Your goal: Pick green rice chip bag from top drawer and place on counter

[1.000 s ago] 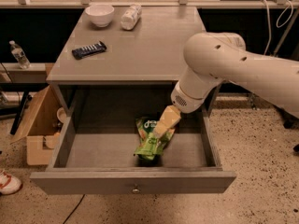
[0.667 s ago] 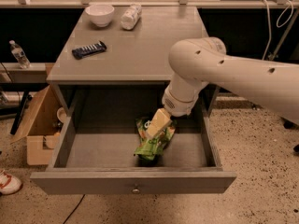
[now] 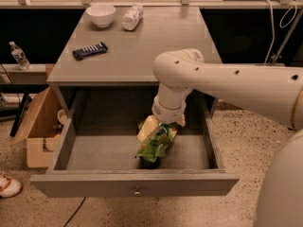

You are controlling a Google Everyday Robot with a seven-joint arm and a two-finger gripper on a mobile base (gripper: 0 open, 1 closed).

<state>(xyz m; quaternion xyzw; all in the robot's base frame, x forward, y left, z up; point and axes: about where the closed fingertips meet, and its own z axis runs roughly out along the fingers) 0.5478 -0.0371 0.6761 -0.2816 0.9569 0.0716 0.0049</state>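
Note:
The green rice chip bag [image 3: 154, 146] lies in the middle of the open top drawer [image 3: 132, 183], slightly right of centre, its long side running front to back. My gripper [image 3: 158, 127] hangs from the white arm and is open just above the far end of the bag. The wrist hides the bag's far edge. The grey counter [image 3: 151, 46] is above and behind the drawer.
On the counter stand a white bowl [image 3: 102, 14], a bottle lying on its side [image 3: 131, 17] and a dark blue bar wrapper [image 3: 90, 50]. A cardboard box [image 3: 40, 126] sits on the floor to the left, by a water bottle [image 3: 19, 56].
My gripper has moved left and down towards the far end of the bag. The bag has stayed where it lay.

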